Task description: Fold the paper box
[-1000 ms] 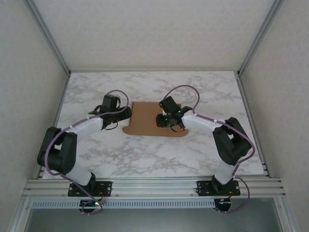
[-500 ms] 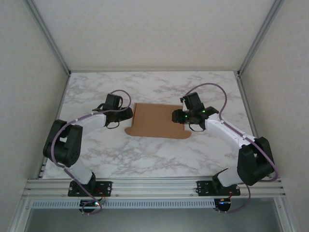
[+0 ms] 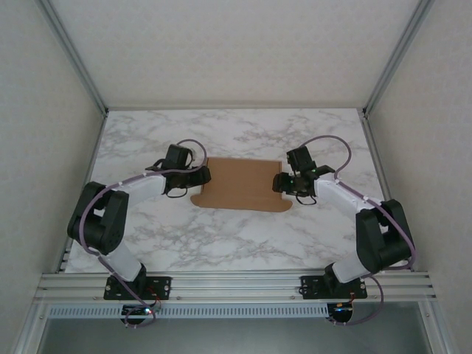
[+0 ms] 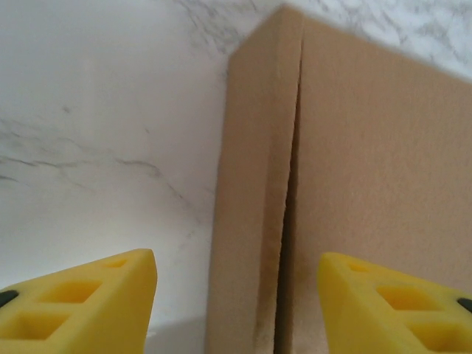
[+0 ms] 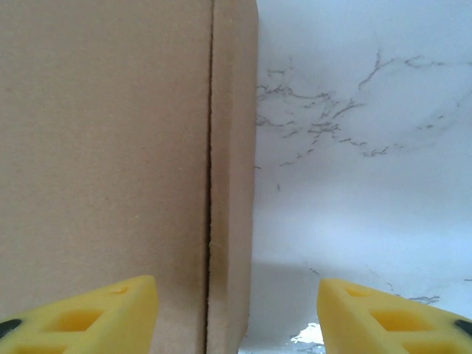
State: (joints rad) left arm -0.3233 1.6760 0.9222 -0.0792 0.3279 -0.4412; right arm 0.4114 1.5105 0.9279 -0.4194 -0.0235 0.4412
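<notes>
Your flat brown cardboard paper box [image 3: 240, 184] lies at centre frame in the top view, on the white marble-patterned table [image 3: 221, 243]. It is a shallow rectangle, lying closed, with rounded tabs [image 3: 198, 198] at its two lower corners. The surface is matte and fibrous.

In the wrist views a narrow strip [image 4: 251, 206] runs along each short edge, parted from the main panel [image 4: 383, 184] by a dark seam [image 4: 289, 221].

Your left gripper [image 3: 200, 177] is at the box's left edge and your right gripper [image 3: 281, 183] at its right edge. Both stand open, with their yellow fingers [image 5: 81, 313] spread either side of the seam, clamping nothing. I cannot tell whether they touch the cardboard.
</notes>
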